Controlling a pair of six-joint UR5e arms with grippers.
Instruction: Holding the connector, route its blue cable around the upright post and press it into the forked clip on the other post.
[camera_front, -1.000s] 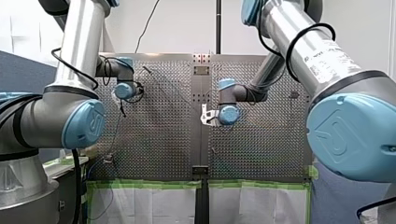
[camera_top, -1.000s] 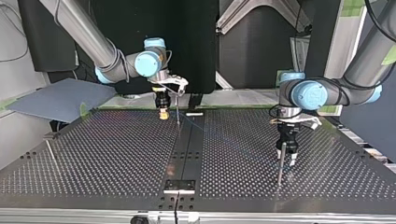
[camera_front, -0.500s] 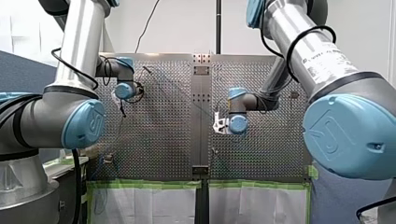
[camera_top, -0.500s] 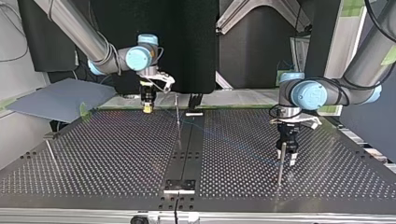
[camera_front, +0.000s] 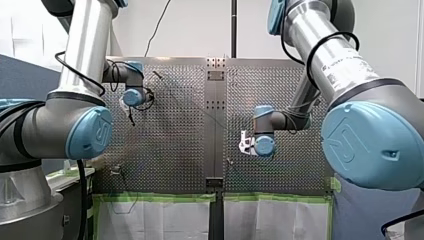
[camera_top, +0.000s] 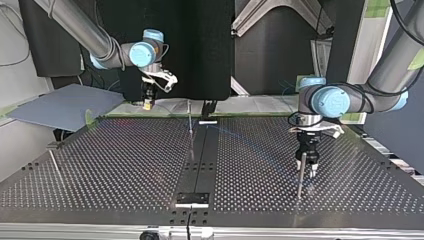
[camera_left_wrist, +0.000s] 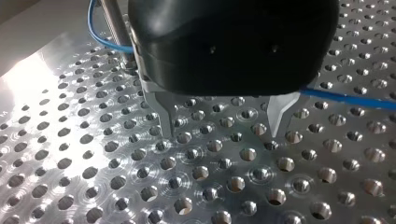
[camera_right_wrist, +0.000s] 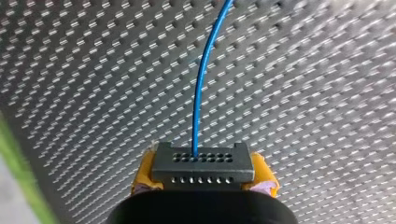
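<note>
While right jaws clamp the connector (camera_right_wrist: 203, 163) to steer the blue cable (camera_right_wrist: 201, 88), left jaws hang spread beside the post (camera_left_wrist: 114, 28), gripping nothing, likely standby.

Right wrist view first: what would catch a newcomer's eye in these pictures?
The blue cable leads away from a dark connector clamped between my right gripper's yellow pads. In the left wrist view, my left gripper hangs open over the perforated table, beside a metal post.
</note>
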